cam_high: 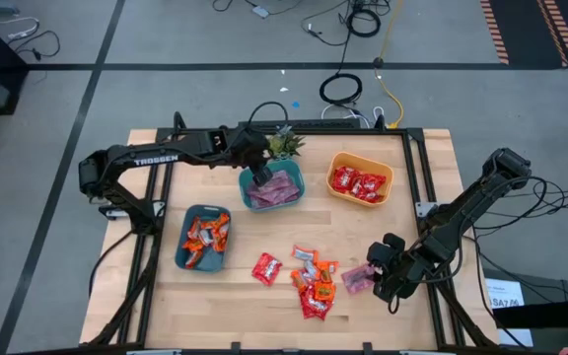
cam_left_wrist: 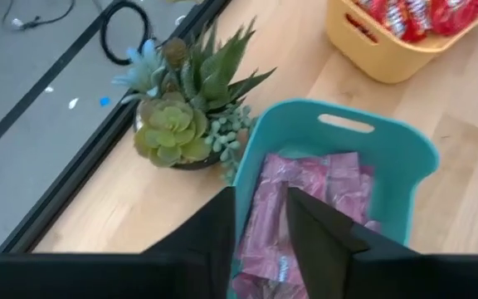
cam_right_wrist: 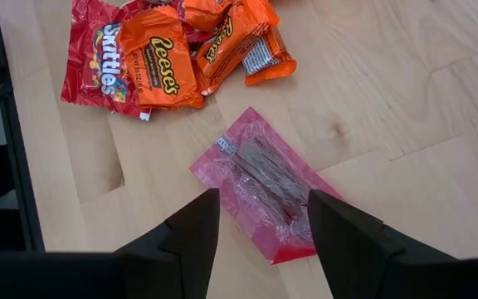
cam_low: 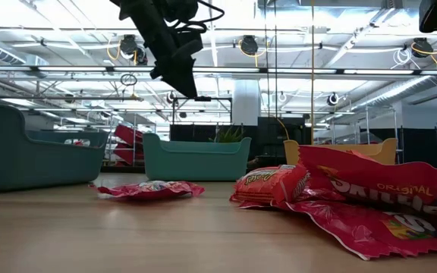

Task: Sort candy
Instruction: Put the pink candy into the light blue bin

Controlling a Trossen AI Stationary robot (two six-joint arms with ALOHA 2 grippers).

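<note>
Right wrist view shows the right gripper [cam_right_wrist: 256,237] partly open, its fingers [cam_right_wrist: 193,232] straddling a pink candy [cam_right_wrist: 264,187] that lies flat on the table [cam_right_wrist: 405,166]; whether they touch the wrapper I cannot tell. Just beyond lies the loose pile [cam_right_wrist: 177,50] of red and orange candies. From above, that gripper [cam_high: 381,274] sits near the table's right front corner, the pink candy [cam_high: 356,278] beside it and the pile [cam_high: 309,281] between it and a lone red candy [cam_high: 266,268].

The left gripper [cam_left_wrist: 260,224] hangs over the middle teal bowl [cam_left_wrist: 405,145], fingers a narrow gap apart and holding nothing, with pink candies [cam_left_wrist: 305,195] in the bowl beneath. A small plant [cam_left_wrist: 185,116] stands just beside that bowl. In the high view the left gripper [cam_high: 258,173] is over the same bowl [cam_high: 295,190]; a yellow bowl [cam_high: 335,160] of red candies [cam_high: 358,182] sits to its right, and a dark teal bowl [cam_high: 187,214] of orange candies [cam_high: 208,237] sits to its left.
</note>
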